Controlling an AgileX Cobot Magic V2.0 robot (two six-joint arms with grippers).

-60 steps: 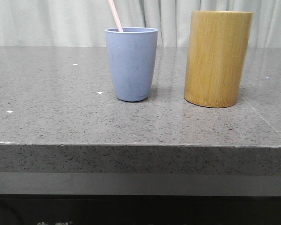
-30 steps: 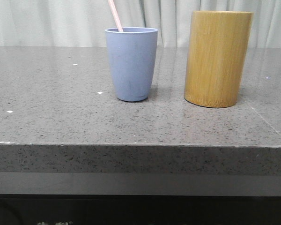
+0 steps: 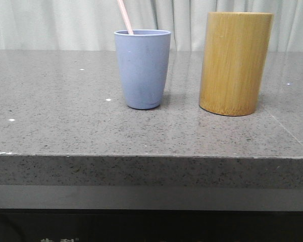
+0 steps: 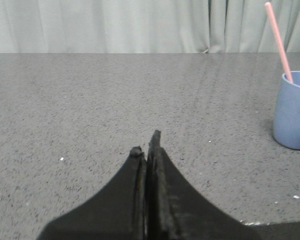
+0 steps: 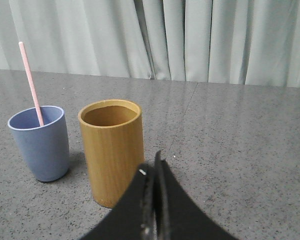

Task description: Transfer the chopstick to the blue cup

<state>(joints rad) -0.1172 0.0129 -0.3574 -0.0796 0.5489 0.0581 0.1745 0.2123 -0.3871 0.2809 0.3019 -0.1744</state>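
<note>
The blue cup point(image 3: 142, 68) stands upright on the grey stone table point(image 3: 65, 126), left of the bamboo cylinder point(image 3: 235, 63). A pale pink chopstick point(image 3: 124, 16) leans out of the cup, only its upper end showing. The cup point(image 4: 293, 111) and chopstick point(image 4: 278, 40) also show in the left wrist view, and the cup point(image 5: 40, 142) and chopstick point(image 5: 30, 83) in the right wrist view. My left gripper point(image 4: 146, 146) is shut and empty, well clear of the cup. My right gripper point(image 5: 152, 167) is shut and empty, near the bamboo cylinder point(image 5: 112, 149), whose inside looks empty. Neither gripper shows in the front view.
Pale curtains point(image 3: 65, 22) hang behind the table. The table's front edge point(image 3: 151, 157) runs across the front view, with a corner at the right.
</note>
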